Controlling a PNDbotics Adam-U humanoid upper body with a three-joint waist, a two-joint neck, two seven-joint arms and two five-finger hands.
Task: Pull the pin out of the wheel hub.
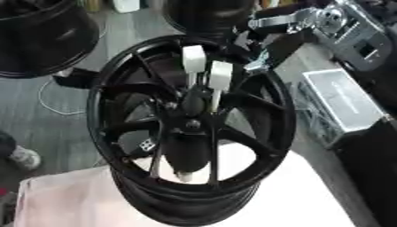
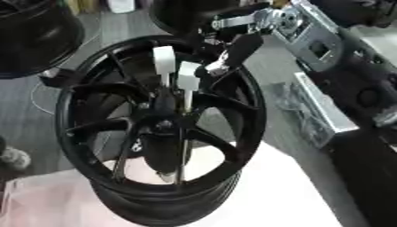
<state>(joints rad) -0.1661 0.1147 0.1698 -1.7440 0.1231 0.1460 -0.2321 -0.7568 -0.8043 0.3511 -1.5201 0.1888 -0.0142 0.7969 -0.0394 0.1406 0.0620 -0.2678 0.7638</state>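
Pins [image 1: 219, 80] with white block handles stand side by side in the black wheel hub [image 1: 190, 126], which sits at the far edge of a white-covered table [image 1: 310, 195]. Right hand [image 2: 232, 53] hovers by the rim's far side; I cannot tell how its fingers stand. I'd pinch one handle and draw straight along its shaft.

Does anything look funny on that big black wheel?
Yes. Two white pins stick up out of the middle of the black wheel hub, where a wheel would normally have nothing. The right robot hand is at the rim near them. Nothing looks broken or spilled.
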